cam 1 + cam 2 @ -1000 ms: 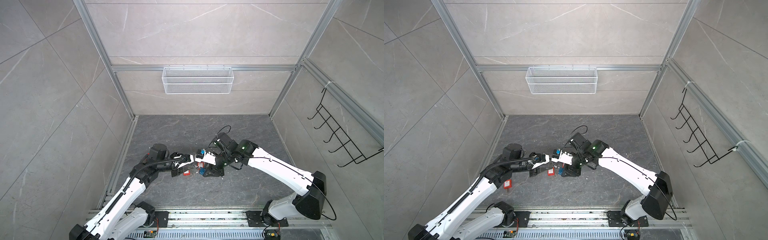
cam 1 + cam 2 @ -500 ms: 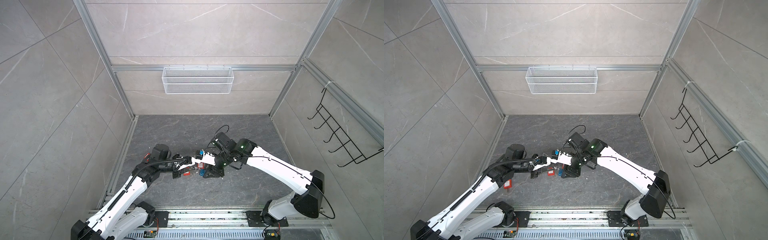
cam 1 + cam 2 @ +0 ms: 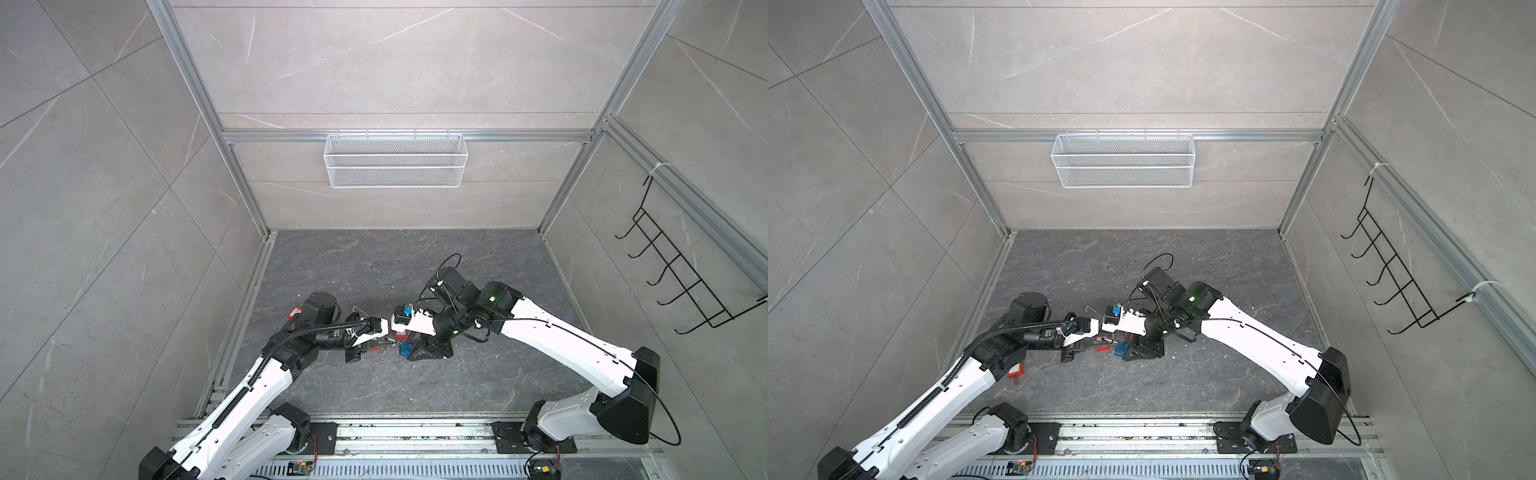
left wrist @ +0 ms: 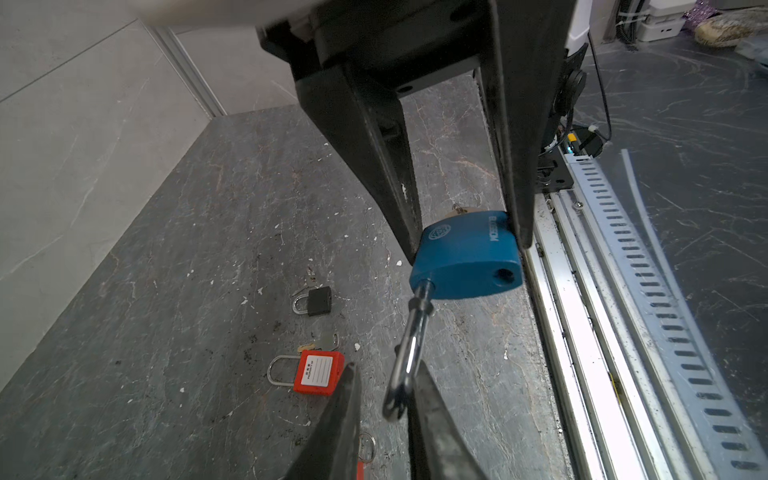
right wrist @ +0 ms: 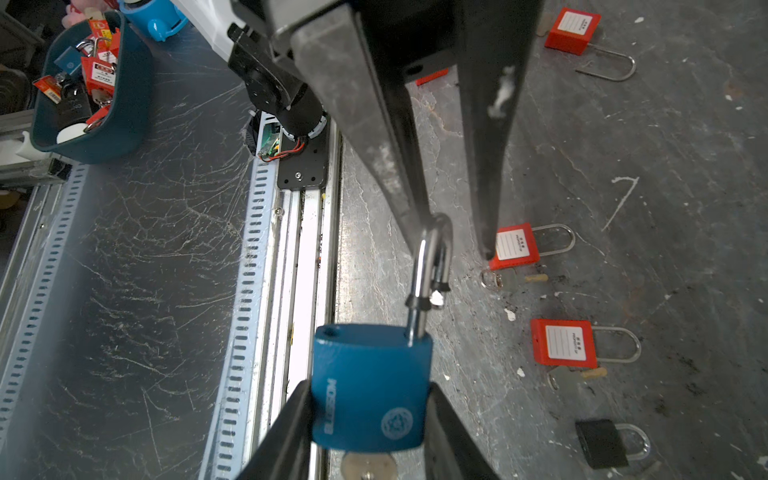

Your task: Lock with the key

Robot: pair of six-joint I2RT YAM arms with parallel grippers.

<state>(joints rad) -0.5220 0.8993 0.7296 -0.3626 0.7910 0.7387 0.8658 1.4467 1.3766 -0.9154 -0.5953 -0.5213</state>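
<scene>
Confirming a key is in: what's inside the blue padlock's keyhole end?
A silver key head sticks out of the blue padlock opposite its shackle, between the fingers of the right gripper. Its blade is covered by the padlock's body.

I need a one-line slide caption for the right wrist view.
Right gripper clamps the blue padlock; left gripper brackets its open shackle.

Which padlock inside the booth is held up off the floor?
The blue padlock, clamped in the right pincer; the red padlocks and black padlock lie on the floor.

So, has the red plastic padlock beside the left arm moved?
No. The red plastic padlock lies just as far from the grey metal floor rail as before.
</scene>
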